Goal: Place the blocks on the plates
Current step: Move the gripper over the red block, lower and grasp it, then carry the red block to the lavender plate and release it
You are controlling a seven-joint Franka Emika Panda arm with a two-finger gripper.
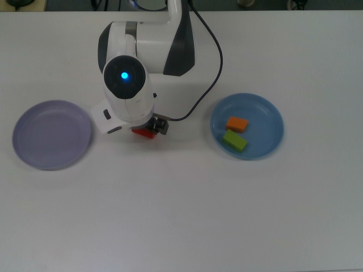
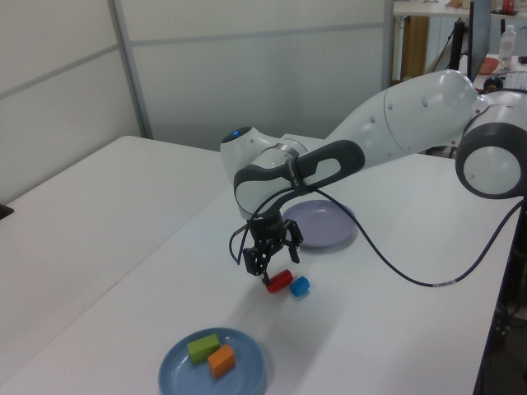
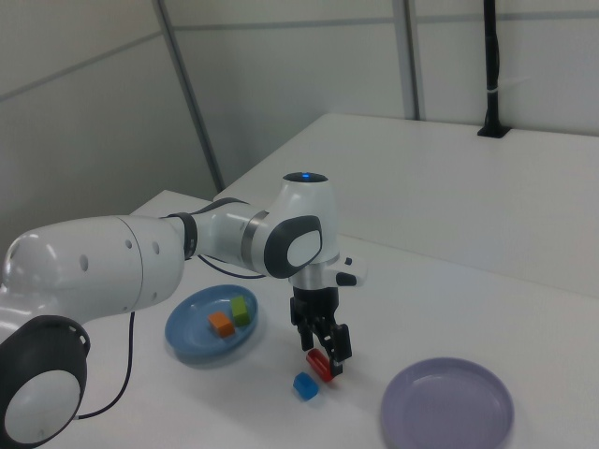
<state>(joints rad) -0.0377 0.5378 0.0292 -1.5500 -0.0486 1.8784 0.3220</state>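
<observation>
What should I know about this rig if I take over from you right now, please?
Gripper: open, fingers straddling the red cylinder block, which lies on the white table; not yet gripped.
Small blue cube: on the table beside the red cylinder.
Done: green rectangular bar and orange block lie in the light blue round plate.
Left: red cylinder and blue cube. The pale lavender round plate is empty.

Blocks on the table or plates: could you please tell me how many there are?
4. The small orange block and green rectangular bar lie on the light blue round plate; the red cylinder and blue cube are on the white table.
</observation>
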